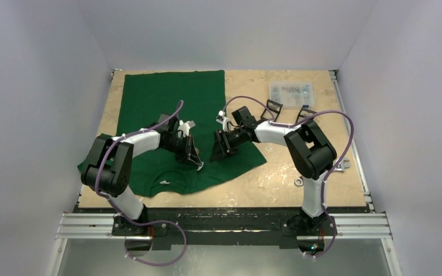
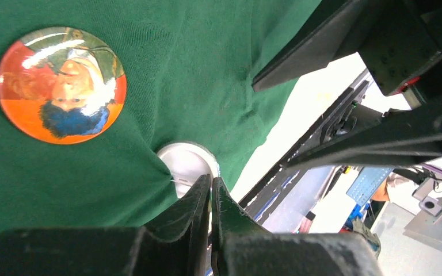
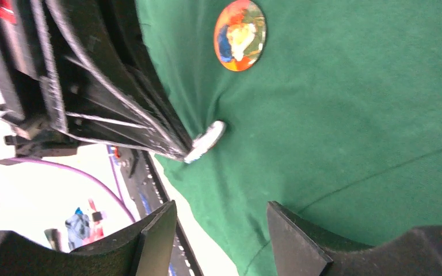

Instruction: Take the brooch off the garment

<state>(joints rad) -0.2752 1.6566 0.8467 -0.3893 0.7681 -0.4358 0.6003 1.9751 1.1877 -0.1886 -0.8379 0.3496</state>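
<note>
The brooch (image 2: 61,85) sits on the shirt (image 2: 207,69), ten o'clock from my left hand (image 2: 211,187), closed beside a silver disc (image 2: 185,161); my right hand (image 3: 221,224) hangs open. I fear tugging rips cloth.

The garment (image 2: 236,69) is showing matt, finely knitted green cloth. The brooch (image 2: 61,85) is presenting a smooth, glossy domed face. The silver disc (image 2: 185,163) is appearing as smooth metal with a soft sheen. The left gripper (image 2: 210,185) is showing matt black plastic.
</note>
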